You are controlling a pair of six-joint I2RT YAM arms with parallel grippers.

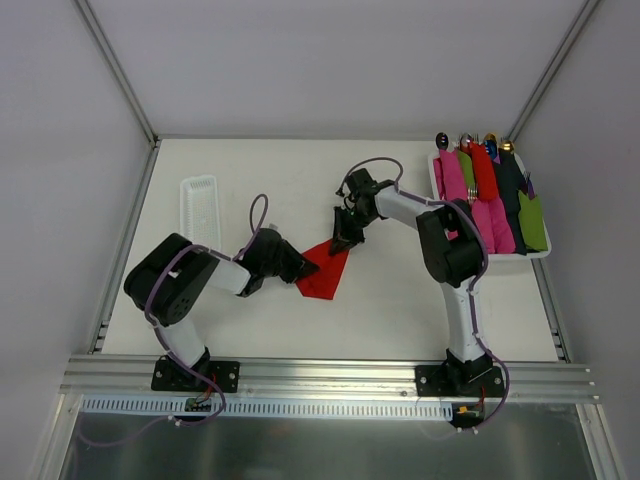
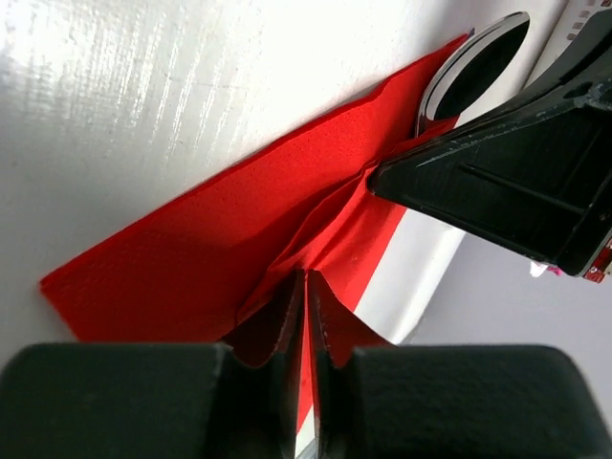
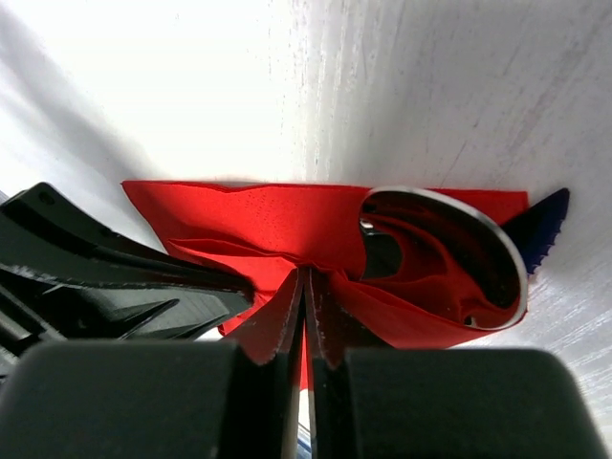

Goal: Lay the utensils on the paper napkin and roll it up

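Note:
The red paper napkin (image 1: 323, 273) lies folded on the table's middle, its near edge lifted. My left gripper (image 1: 300, 268) is shut on the napkin's edge (image 2: 191, 258) from the left. My right gripper (image 1: 343, 240) is shut on the napkin's edge (image 3: 277, 215) at its far end. A shiny silver spoon bowl (image 3: 449, 258) rests on the napkin just right of my right fingertips; it also shows in the left wrist view (image 2: 473, 62), beyond the right gripper's black finger. A dark blue serrated tip of another utensil sticks out beside the spoon bowl.
A white ribbed tray (image 1: 198, 207) lies at the back left. A white tray (image 1: 541, 250) at the back right holds several rolled bundles, pink (image 1: 452, 175), red (image 1: 484, 172), dark (image 1: 511, 185) and green (image 1: 532, 220), with utensil ends showing at the top.

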